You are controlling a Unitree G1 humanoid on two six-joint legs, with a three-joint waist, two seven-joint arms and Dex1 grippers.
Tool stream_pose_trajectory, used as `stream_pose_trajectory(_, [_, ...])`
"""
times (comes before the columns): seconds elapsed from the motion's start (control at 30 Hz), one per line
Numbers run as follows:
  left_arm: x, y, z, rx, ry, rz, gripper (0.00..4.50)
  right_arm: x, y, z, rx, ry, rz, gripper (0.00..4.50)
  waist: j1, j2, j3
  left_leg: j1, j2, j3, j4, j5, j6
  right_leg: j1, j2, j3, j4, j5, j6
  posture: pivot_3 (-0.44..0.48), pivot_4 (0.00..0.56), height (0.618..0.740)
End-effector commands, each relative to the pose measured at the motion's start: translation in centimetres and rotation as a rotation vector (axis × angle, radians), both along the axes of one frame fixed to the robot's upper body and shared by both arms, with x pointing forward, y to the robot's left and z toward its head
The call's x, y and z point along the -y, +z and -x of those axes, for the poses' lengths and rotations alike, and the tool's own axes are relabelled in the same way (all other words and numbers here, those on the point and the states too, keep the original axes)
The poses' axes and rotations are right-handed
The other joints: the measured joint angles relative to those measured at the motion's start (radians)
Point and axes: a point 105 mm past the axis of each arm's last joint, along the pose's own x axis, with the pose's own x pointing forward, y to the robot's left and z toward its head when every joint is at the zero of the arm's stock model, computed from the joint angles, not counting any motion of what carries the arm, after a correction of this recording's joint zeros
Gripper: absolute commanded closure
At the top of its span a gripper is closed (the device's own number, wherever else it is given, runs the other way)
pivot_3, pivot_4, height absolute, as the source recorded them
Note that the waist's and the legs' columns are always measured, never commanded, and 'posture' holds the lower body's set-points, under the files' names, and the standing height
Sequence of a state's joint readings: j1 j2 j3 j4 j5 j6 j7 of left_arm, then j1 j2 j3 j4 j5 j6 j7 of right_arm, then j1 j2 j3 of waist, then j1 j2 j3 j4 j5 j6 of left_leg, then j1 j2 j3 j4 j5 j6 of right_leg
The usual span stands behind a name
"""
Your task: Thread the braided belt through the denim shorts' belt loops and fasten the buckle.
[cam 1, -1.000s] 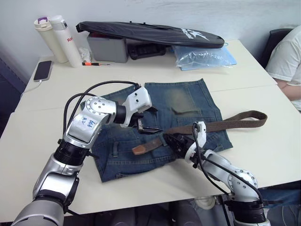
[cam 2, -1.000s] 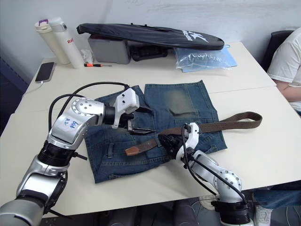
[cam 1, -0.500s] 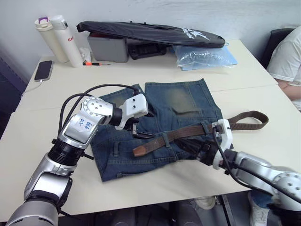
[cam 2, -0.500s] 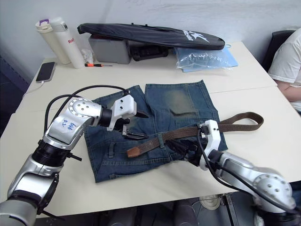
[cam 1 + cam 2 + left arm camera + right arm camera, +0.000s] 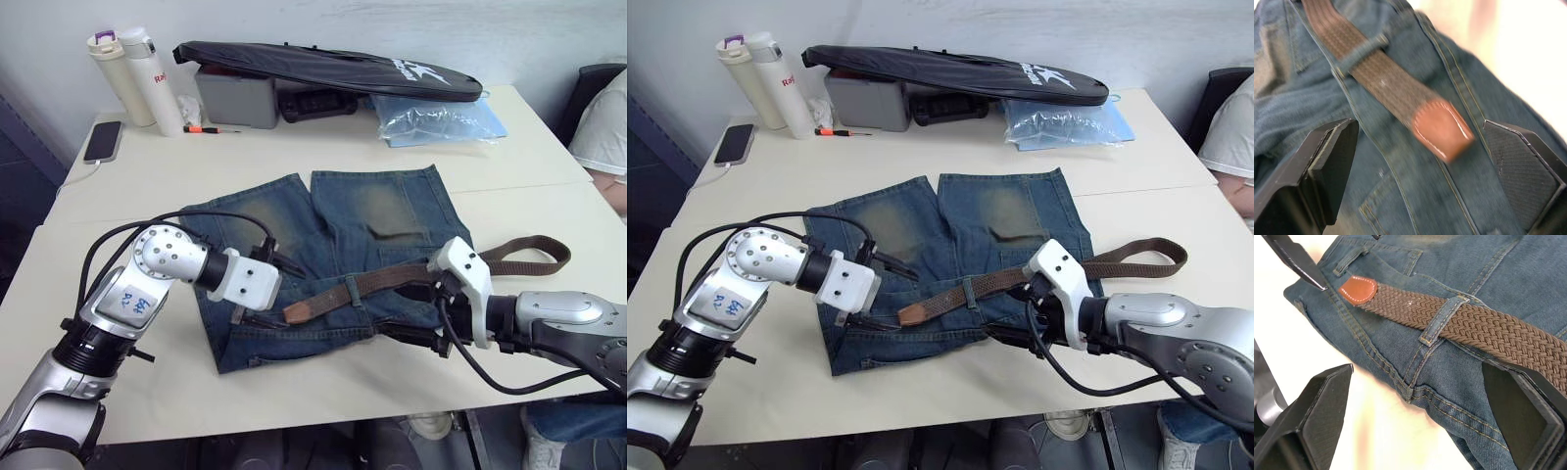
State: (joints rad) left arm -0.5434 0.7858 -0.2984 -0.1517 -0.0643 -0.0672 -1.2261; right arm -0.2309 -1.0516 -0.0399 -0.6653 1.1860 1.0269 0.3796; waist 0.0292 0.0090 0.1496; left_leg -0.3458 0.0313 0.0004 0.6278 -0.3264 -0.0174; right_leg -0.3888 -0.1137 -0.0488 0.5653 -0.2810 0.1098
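Left gripper (image 5: 1420, 161) jaws spread, straddling the braided belt (image 5: 1019, 278) tan tip. Right gripper (image 5: 1415, 396) gapes, empty. Belt lies through 2 belt loops (image 5: 1442, 319) on the denim shorts (image 5: 950, 220); limp, grippy weave, so pinch the stiffer leather tip.

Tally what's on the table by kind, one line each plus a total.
Denim shorts: 1
Braided belt: 1
Flasks: 2
Phone: 1
Long black bag: 1
Grey case: 1
Clear blue plastic bag: 1
Orange-handled screwdriver: 1
Black device: 1
Total: 10
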Motion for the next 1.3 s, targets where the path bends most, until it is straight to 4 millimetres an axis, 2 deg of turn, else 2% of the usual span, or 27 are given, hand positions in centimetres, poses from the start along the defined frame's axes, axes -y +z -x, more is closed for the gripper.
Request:
stream_pose_trajectory(0.03, [0.7, 0.1, -0.1, 0.082, -0.022, 0.009, 0.00, -0.5, 0.7, 0.3, 0.048, 0.051, 0.020, 0.04, 0.000, 0.000, 0.000, -0.001, 0.000, 0.000, 0.001, 0.000, 0.000, 0.000, 0.000, 0.000, 0.000, 0.000, -0.001, 0.000, 0.150, 0.740])
stream_pose_trajectory(0.13, [1.5, -0.5, -0.4, 0.096, -0.021, 0.028, 0.00, -0.5, 0.7, 0.3, 0.054, 0.052, 0.017, 0.04, 0.000, 0.001, 0.000, -0.003, 0.000, 0.000, 0.002, 0.000, 0.000, -0.001, 0.000, 0.000, -0.001, 0.001, -0.001, 0.000, 0.150, 0.740])
stream_pose_trajectory(0.23, [1.8, -1.1, -0.5, 0.083, -0.027, 0.030, 0.82, -0.4, 0.6, 0.1, 0.059, 0.039, 0.025, 0.00, -0.001, 0.001, 0.000, -0.004, 0.000, 0.000, 0.002, 0.000, 0.000, -0.002, 0.001, 0.000, 0.000, 0.007, 0.010, 0.000, 0.150, 0.740])
stream_pose_trajectory(0.3, [1.7, -1.5, -0.6, 0.073, -0.029, 0.020, 1.74, -0.3, 0.6, 0.0, 0.061, 0.033, 0.034, 0.00, -0.002, 0.001, -0.001, -0.004, 0.000, 0.000, 0.002, 0.000, 0.000, -0.003, 0.001, 0.000, 0.000, 0.007, 0.010, 0.000, 0.150, 0.740])
stream_pose_trajectory(0.33, [1.7, -1.6, -0.7, 0.073, -0.028, 0.019, 2.00, -0.2, 0.5, -0.1, 0.062, 0.029, 0.045, 0.00, -0.002, 0.001, -0.001, -0.004, 0.000, 0.000, 0.002, 0.000, 0.000, -0.003, 0.001, 0.000, 0.000, 0.007, 0.010, 0.000, 0.150, 0.740])
stream_pose_trajectory(0.5, [1.6, -0.8, -1.2, 0.070, -0.028, 0.040, 4.17, 0.1, -0.2, -0.5, 0.073, 0.001, 0.087, 0.00, -0.002, 0.002, -0.001, -0.004, 0.000, 0.000, 0.002, 0.000, 0.000, -0.003, 0.001, 0.000, 0.000, 0.007, 0.010, 0.000, 0.150, 0.740])
stream_pose_trajectory(0.53, [1.5, -0.7, -1.3, 0.069, -0.029, 0.045, 4.41, 0.1, -0.3, -0.6, 0.075, -0.003, 0.094, 0.00, -0.002, 0.002, -0.001, -0.004, 0.000, 0.000, 0.002, 0.000, 0.001, -0.003, 0.001, 0.000, 0.000, 0.007, 0.010, 0.000, 0.150, 0.740])
stream_pose_trajectory(0.73, [1.9, 1.0, -1.0, 0.031, -0.034, 0.123, 4.41, 0.3, -0.4, -1.2, 0.091, -0.033, 0.103, 0.00, -0.002, 0.002, -0.001, -0.005, 0.000, 0.000, 0.003, 0.000, 0.000, -0.003, 0.001, 0.000, 0.001, 0.008, 0.010, 0.000, 0.150, 0.740])
stream_pose_trajectory(0.83, [2.3, 2.0, -0.2, -0.035, -0.049, 0.200, 3.56, 0.4, -0.4, -1.4, 0.097, -0.042, 0.104, 0.00, -0.003, 0.002, -0.001, -0.005, 0.000, -0.001, 0.003, 0.001, 0.001, -0.003, 0.001, 0.000, 0.002, 0.008, 0.011, 0.000, 0.150, 0.740])
stream_pose_trajectory(1.0, [1.1, -0.4, 0.4, 0.043, -0.087, 0.059, 1.33, 0.3, -0.3, -1.8, 0.104, -0.049, 0.104, 0.00, -0.003, 0.003, -0.002, -0.005, 0.000, 0.000, 0.003, 0.001, 0.001, -0.003, 0.001, 0.000, 0.002, 0.008, 0.011, 0.000, 0.150, 0.740])
stream_pose_trajectory(1.17, [1.1, -1.4, 0.4, 0.078, -0.092, 0.049, 1.33, 0.3, -0.3, -1.9, 0.106, -0.051, 0.103, 0.00, -0.002, 0.003, -0.002, -0.005, 0.000, -0.001, 0.003, 0.001, 0.001, -0.003, 0.001, 0.000, 0.002, 0.008, 0.011, 0.000, 0.150, 0.740])
stream_pose_trajectory(1.3, [1.1, -2.3, -0.3, 0.144, -0.067, 0.026, 1.33, 0.3, -0.3, -2.1, 0.107, -0.056, 0.108, 0.00, 0.000, 0.003, -0.002, -0.005, 0.000, -0.001, 0.003, 0.001, 0.001, -0.003, 0.001, 0.000, 0.002, 0.008, 0.011, 0.000, 0.150, 0.740])
